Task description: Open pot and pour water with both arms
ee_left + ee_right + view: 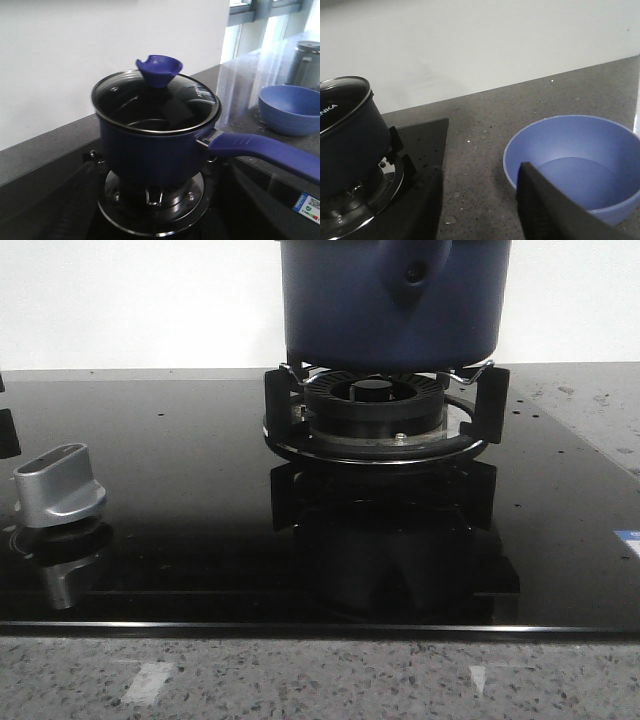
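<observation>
The dark navy-blue pot (390, 300) stands on the black burner ring (375, 425) at the back centre of the cooktop. Its glass lid (155, 102) with a blue knob (159, 70) is on it, and its blue handle (265, 150) sticks out to one side. My left gripper (160, 200) is open, its dark fingers (77, 205) spread low in front of the pot and touching nothing. My right gripper (480, 170) hangs open over the grey counter between the pot (347, 145) and a blue bowl (580, 160). Neither gripper shows in the front view.
A silver stove knob (58, 487) sits at the left of the black glass cooktop (180, 530). The blue bowl (290, 107) rests on the speckled counter beside the stove, with a metal container (305, 62) behind it. A white wall runs behind.
</observation>
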